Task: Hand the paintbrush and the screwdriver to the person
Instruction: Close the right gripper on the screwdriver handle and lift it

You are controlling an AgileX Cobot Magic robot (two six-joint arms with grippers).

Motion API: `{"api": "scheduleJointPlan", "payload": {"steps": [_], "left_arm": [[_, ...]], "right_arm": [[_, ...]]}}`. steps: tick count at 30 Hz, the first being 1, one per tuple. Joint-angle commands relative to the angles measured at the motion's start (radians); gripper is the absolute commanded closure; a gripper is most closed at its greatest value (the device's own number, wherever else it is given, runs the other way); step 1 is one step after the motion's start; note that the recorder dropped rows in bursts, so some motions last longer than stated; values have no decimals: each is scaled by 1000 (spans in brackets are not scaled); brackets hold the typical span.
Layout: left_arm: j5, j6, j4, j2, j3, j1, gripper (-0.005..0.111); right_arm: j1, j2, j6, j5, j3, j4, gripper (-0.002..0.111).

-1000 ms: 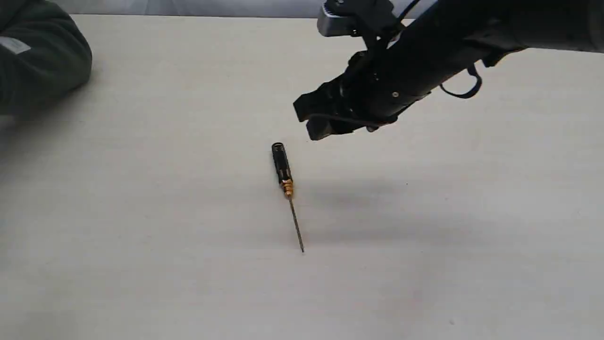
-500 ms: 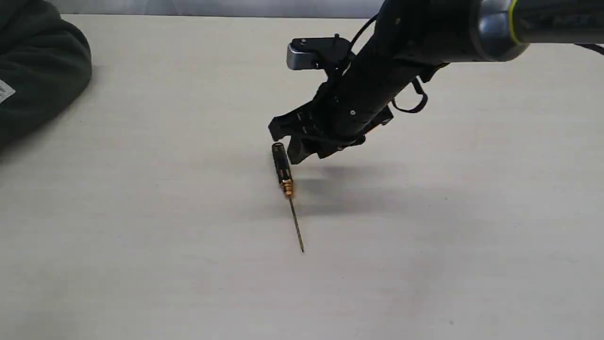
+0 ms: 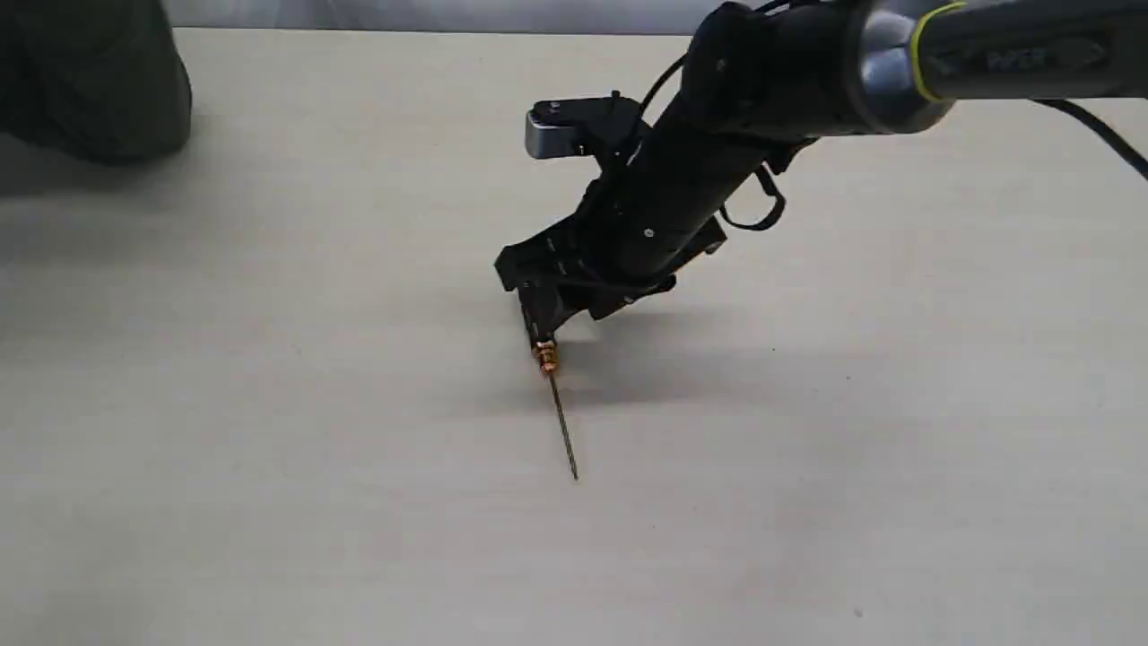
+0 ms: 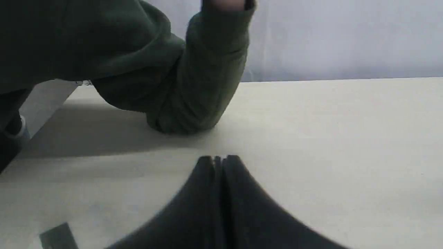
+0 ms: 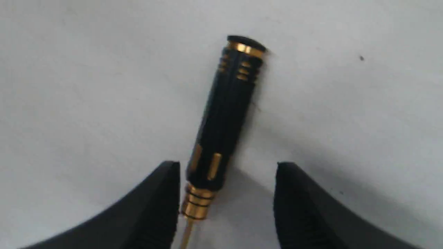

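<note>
At the far left the person shows only as a dark green sleeve resting on the pale bench, well apart from the right jaws; nothing lies on the bench between the sleeve and them. In the left wrist view the left jaws are pressed together with only a thin dark slit between them, holding nothing, well above the bench; the person's bent sleeve sits on the bench ahead of their tips and somewhat to one side, near but not touching, with a bit of bare skin at the cuff; behind it rises a plain grey-blue wall. A small grey patch lies on the bench beside these jaws; I cannot tell what it is.

Toward the middle, the screwdriver lies flat on the bench between the right jaws; these are spread and have not closed on it. In the right wrist view the screwdriver's black handle runs out ahead past the tips, its gold collar sits just beside one jaw, perhaps touching, and the other jaw stands clear of it; the thin shaft runs back beneath them. To the right, the black right arm slants down to the jaws, carrying a grey camera and a looped cable; its shadow falls on the bench beside the jaws.
</note>
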Motion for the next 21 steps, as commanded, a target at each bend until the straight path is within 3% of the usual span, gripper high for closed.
{"api": "scheduleJointPlan", "payload": {"steps": [1,12,21], "left_arm": [[-13,-2,0,-2,2,-7,107],[-13,-2,0,-2,2,-7,107],[-10,-2,-4,-2,2,-7,107]], "right_arm": [[22,6,-10,-36,-15,-9,63],[44,60,124,2,-70,-151,63],[44,76,127,6,-76,-149,63]]}}
